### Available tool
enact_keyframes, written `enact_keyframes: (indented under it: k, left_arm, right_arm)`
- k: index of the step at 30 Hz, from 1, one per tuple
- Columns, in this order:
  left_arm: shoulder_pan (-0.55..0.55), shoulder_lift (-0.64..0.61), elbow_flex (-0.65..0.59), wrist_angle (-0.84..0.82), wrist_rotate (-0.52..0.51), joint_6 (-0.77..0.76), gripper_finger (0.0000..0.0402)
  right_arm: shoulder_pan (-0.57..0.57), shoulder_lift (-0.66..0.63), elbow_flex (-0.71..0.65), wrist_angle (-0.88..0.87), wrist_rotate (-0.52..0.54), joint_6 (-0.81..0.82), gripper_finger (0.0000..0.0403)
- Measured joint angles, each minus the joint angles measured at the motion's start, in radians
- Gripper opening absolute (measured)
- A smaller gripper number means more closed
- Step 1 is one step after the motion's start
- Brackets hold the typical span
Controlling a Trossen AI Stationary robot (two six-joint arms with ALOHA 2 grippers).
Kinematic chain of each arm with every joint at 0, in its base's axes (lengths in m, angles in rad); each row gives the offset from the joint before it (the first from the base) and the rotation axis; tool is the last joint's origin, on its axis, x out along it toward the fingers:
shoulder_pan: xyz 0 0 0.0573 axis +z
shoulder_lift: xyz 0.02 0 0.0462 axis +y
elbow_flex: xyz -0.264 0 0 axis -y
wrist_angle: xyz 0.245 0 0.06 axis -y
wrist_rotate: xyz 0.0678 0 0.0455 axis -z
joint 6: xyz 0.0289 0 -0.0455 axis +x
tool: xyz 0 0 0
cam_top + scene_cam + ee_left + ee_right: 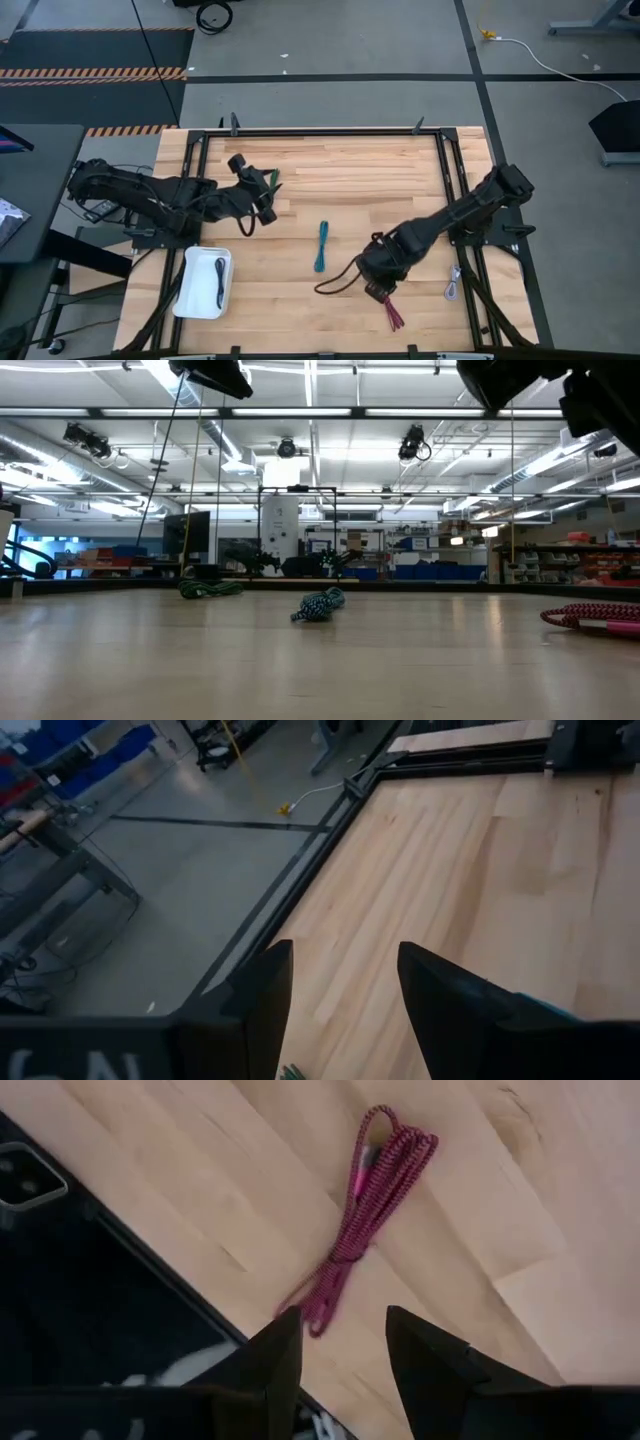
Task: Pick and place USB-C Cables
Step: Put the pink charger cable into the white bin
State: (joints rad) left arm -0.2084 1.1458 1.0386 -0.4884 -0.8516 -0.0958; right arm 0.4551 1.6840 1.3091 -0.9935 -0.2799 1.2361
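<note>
The right tool [385, 292] hangs in the lower right of the high view, just above the dark red cable [394, 313]. In the right wrist view its two fingers [275, 1365] stand apart with nothing between them, the cable [365, 1200] lying ahead of the tips on the bare counter [350, 170].

The left tool [268, 205] sits left of centre in the high view. Its fingers [265, 985] are likewise parted in the left wrist view, with only a scrap of the green cable [290, 1072] showing at the frame's bottom edge; whether that cable [274, 181] is gripped cannot be told.

The teal cable [322, 246] lies at the centre of the counter, apart from both arms. A black cable [220, 282] already rests in the white tray [190, 300] at lower left, and a pale grey cable [453, 283] lies at the right, by the frame.

The dark red bundle looks light, limp and braided, so it should not slip, but its loops will likely sag and splay if lifted by one end. A pinch across the middle, where the folded strands bunch together, seems the safest hold.
</note>
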Motion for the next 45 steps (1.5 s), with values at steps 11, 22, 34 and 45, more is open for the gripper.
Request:
enact_keyframes:
  k: [11,22,34,45]
  left_arm:
    - [0.005,0.000,0.000,0.035,0.001,0.002,0.0190]
    - [0.005,0.000,0.000,0.072,0.038,0.008,0.0190]
    - [0.005,0.000,0.000,0.073,0.038,0.027,0.0190]
    - [0.003,0.000,0.000,0.066,0.067,-0.023,0.0190]
  right_arm:
    - [0.128,0.000,-0.211,0.352,0.073,0.260,0.0178]
    - [0.157,0.000,-0.397,0.633,0.159,0.314,0.0181]
    - [0.146,-0.003,-0.487,0.665,0.190,0.290,0.0179]
    - [0.137,0.036,-0.489,0.609,0.209,0.202,0.0062]
